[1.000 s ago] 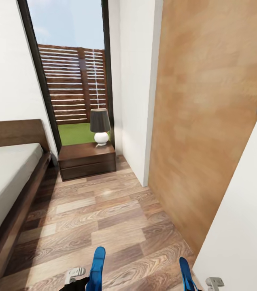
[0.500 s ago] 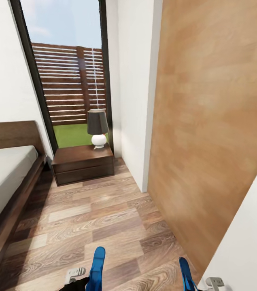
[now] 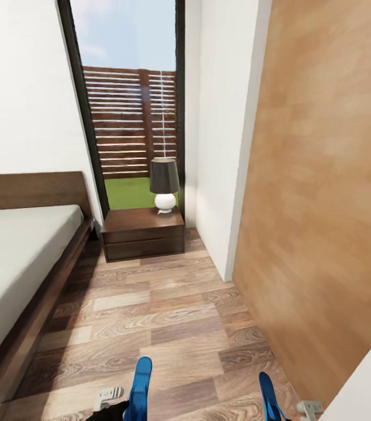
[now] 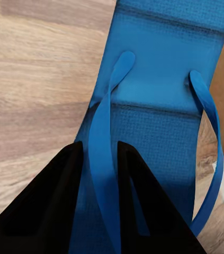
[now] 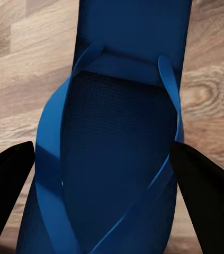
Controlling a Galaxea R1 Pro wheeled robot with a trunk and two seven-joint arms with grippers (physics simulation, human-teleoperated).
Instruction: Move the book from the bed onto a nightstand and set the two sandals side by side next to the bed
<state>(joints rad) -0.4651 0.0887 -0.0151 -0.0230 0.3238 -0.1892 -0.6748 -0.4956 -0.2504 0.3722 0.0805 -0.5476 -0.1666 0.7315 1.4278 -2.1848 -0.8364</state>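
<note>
bed [image 3: 16, 263] along the left, no book seen on it | nightstand [image 3: 143, 233] with lamp [image 3: 165, 184] by the window [image 3: 129, 105], wood floor [image 3: 162, 316] clear between | left fingers [image 4: 64, 206] clamped on sandal [image 3: 140, 386] strap | right fingers [image 5: 207, 196] apart astride second sandal [image 3: 269, 394] | view swung left: more bed

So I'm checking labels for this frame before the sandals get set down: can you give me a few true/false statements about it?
1. A lamp stands on the nightstand. True.
2. The lamp's shade is white. False: the shade is dark and the base is white.
3. The left end effector grips the left sandal by a strap. True.
4. Both sandals lie on the floor. False: the right end effector holds the right sandal and the left end effector holds the other, above the floor.
</note>
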